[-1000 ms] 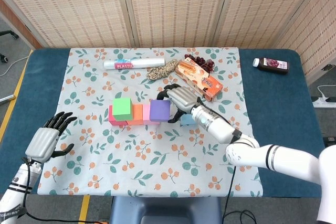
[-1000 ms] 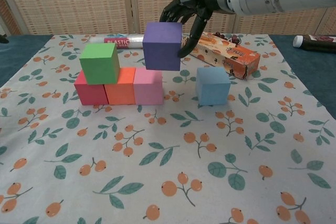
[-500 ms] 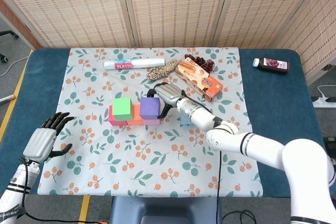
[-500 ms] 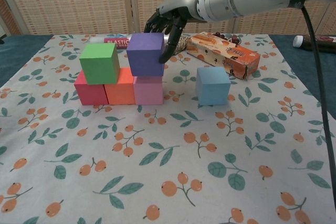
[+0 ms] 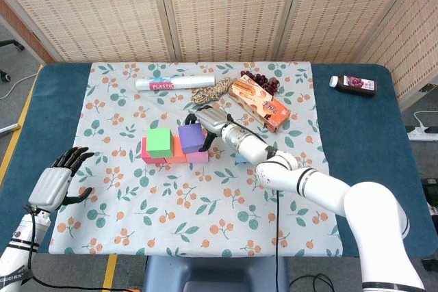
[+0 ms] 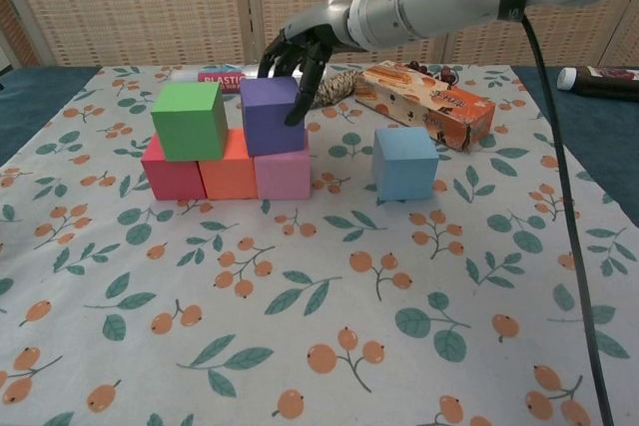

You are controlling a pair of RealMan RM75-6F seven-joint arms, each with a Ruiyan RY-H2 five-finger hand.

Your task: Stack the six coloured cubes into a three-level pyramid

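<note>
The purple cube point(image 6: 273, 115) sits on the second level of the pyramid, over the seam between the orange cube point(image 6: 230, 165) and the pink cube point(image 6: 283, 172), with the right hand point(image 6: 296, 44) wrapped over its top and back edge, fingers holding it. Just left of the purple cube the green cube point(image 6: 189, 120) rests over the red cube point(image 6: 170, 169) and the orange one, so the second row looks complete (a narrow gap shows between green and purple). The step in hand is seating this cube; next the fingers should let go without nudging it, then fetch the light blue cube point(image 6: 404, 163), lying alone to the right of the purple cube, for the top. The left hand point(image 5: 57, 180), well apart at the near left, hangs empty with fingers spread.
</note>
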